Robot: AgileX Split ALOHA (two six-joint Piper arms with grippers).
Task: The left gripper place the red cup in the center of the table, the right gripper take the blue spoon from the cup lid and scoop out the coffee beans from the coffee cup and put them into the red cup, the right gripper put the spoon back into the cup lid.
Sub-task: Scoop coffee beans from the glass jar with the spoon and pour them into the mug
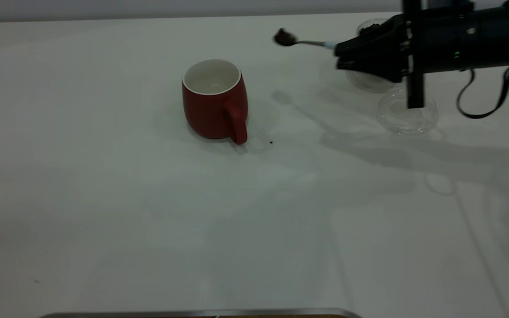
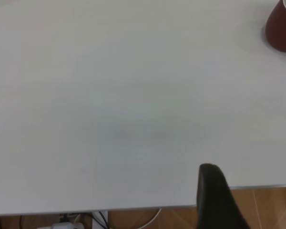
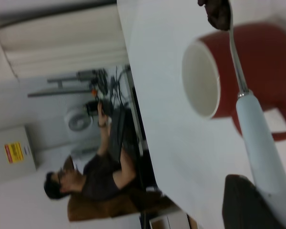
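The red cup [image 1: 214, 101] stands upright near the middle of the table [image 1: 104, 198], its handle toward the camera and its white inside showing bare. My right gripper [image 1: 342, 52] hovers to its right, shut on the pale handle of the blue spoon [image 1: 309, 43]. The spoon's bowl carries coffee beans [image 1: 284, 37] above the table, short of the cup. In the right wrist view the blue spoon [image 3: 260, 143] points over the red cup [image 3: 262, 71] and its beans [image 3: 218, 13] hang past the rim. The glass coffee cup [image 1: 366, 81] sits mostly behind the gripper. The cup lid [image 1: 407, 115] lies beside it. My left gripper [image 2: 252, 200] is parked open at the table edge.
A tiny dark speck [image 1: 271, 142] lies just right of the red cup's handle. The left wrist view shows the red cup [image 2: 282, 31] far off across bare tabletop. A person [image 3: 86, 176] sits beyond the table edge in the right wrist view.
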